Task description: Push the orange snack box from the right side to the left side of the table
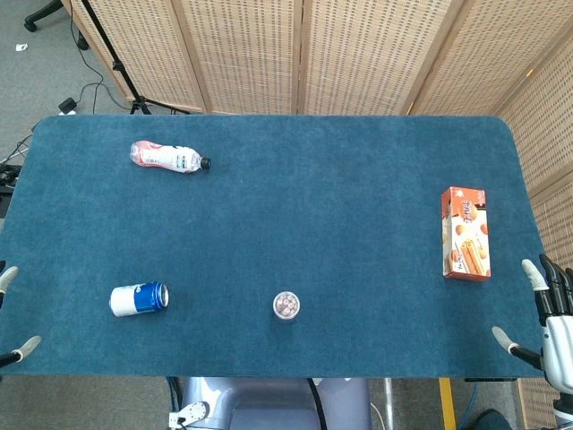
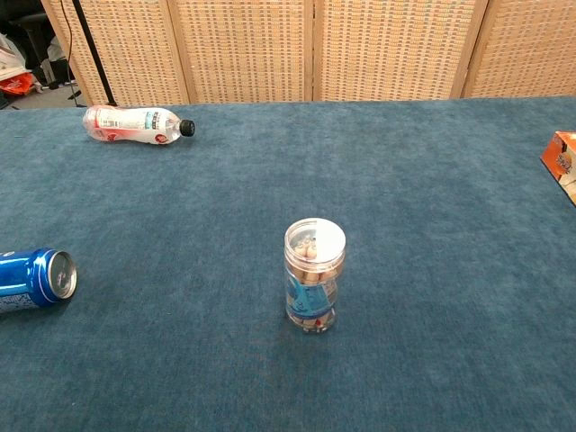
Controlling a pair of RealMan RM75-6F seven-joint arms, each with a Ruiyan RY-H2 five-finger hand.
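Observation:
The orange snack box (image 1: 466, 234) lies flat near the right edge of the blue table (image 1: 340, 206); the chest view catches only its corner (image 2: 562, 160) at the right border. My right hand (image 1: 548, 322) sits at the table's front right corner, below and right of the box, fingers spread and holding nothing, not touching the box. Of my left hand (image 1: 11, 318) only a few fingertips show at the left edge, apart and empty. Neither hand appears in the chest view.
A clear plastic bottle (image 1: 167, 159) with a red label lies at the back left. A blue can (image 1: 139, 299) lies on its side at the front left. A small clear jar (image 1: 286, 305) of snacks stands upright at the front centre. Woven screens stand behind the table.

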